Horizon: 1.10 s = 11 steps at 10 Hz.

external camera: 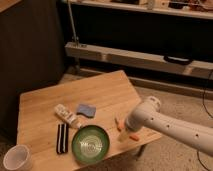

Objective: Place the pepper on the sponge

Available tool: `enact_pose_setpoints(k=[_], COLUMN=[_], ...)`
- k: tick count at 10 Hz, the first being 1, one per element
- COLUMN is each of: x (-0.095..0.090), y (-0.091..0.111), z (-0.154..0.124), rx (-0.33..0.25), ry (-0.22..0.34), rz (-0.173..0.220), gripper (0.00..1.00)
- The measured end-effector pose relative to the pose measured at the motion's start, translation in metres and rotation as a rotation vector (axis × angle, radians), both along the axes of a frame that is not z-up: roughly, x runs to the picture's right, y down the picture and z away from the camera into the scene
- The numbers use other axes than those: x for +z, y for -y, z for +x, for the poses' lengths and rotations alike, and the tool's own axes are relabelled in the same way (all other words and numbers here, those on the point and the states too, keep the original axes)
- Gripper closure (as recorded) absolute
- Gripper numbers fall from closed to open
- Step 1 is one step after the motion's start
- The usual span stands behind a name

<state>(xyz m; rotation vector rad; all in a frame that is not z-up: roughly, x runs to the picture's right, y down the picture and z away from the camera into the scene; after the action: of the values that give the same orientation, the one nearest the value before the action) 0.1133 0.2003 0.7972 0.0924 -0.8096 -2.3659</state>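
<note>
The table point(45, 107) is a wooden top, and the gripper point(128, 131) is low over its right front corner. The arm point(170, 127) is white and reaches in from the right of the view. Its thick wrist joint sits just above the gripper and hides most of it.

The bowl point(90, 145) is green and stands left of the gripper in the view, near it, at the front edge. The cup point(16, 159) is white and stands far to the gripper's left, at the front left corner. The striped block point(62, 137) is black and white and lies beyond the bowl from the gripper, between bowl and cup. The pale bottle point(67, 116) lies slanted, left of the gripper and further back.

The sponge point(86, 110) is blue and flat. It lies left of the gripper and a little behind it, just beside the pale bottle and apart from the tool.

The pepper point(118, 124) is slim and orange. It lies on the wood right under the gripper, well short of the sponge. The gripper's jaws stand wide and hold nothing.
</note>
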Motion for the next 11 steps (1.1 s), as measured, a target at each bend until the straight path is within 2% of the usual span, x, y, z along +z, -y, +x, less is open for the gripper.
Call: enact_pose_setpoints(k=[1,3,4,6,8,9,11], x=[0.009,0.022,0.026,0.029,0.03,0.03,0.023], y=[-0.001,-0.007,-0.011,-0.016,-0.017,-0.017,-0.009], z=[0.001,0.004,0.007,0.011,0.012,0.012,0.012], rx=[0.019,0.036,0.041,0.047,0.049,0.054,0.066], ry=[0.01,0.003,-0.003,-0.013,-0.026,-0.033,-0.035], rz=[-0.033,-0.06,-0.07,-0.078,-0.088,-0.094,-0.102], gripper=[0.2,0.21,0.25,0.49,0.67,0.8,0.97])
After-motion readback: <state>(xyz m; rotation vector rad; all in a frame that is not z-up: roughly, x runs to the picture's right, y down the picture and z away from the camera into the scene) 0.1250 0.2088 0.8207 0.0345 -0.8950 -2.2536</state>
